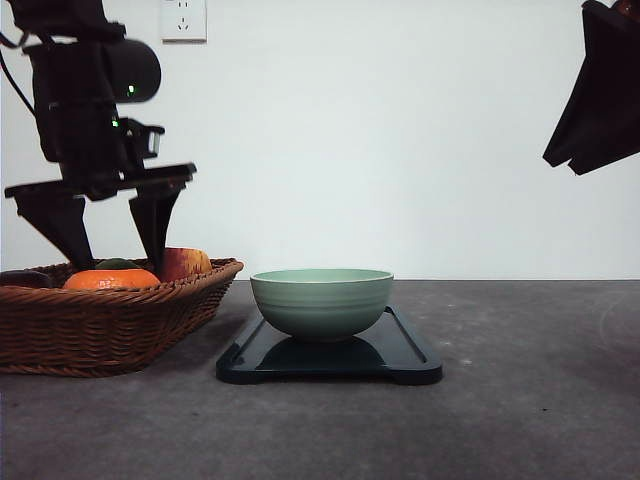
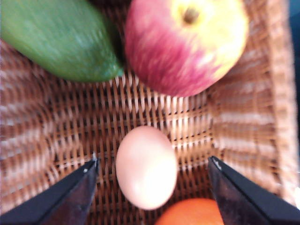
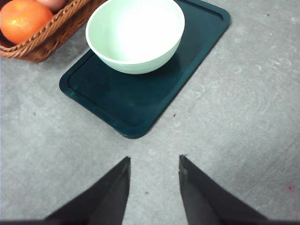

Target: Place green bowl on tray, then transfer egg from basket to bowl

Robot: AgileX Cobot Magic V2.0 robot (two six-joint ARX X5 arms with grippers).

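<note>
Bowl step looks done: green bowl (image 1: 321, 302) sits on the tray (image 1: 410, 366), empty, about the middle of it. Step in hand, I'd judge, is the egg pick.

Left gripper (image 1: 105, 232) hangs over the basket, jaws spread wide, holding nothing. In the left wrist view the egg (image 2: 146, 167) lies on the basket weave between the two fingers (image 2: 70, 194), clear gap either side, not touching either. Apple (image 2: 185, 44) and a green fruit (image 2: 56, 40) sit further into the basket beyond the egg, apart from it; orange (image 2: 192, 213) is just beside the egg, maybe touching, can't tell.

To do it well:
- Egg sits a bit closer to one finger than the other; centre on the egg before descending.
- Descend until the pads bracket the egg's widest part, not its crown.
- Close gently. Smooth curved shell will likely squirt out under a pinch off the midline.
- Watch the orange: a finger nudging it could roll it into the egg.
- Lift straight up clear of the basket rim before crossing to the bowl.

Right gripper (image 3: 153, 171) is parked above bare table beside the tray, on the side away from the basket, jaws partly open, empty.

Surface: grey matte tabletop (image 1: 530, 400), faintly scuffed. Beyond the basket: plain white wall with a socket (image 1: 183, 19).
</note>
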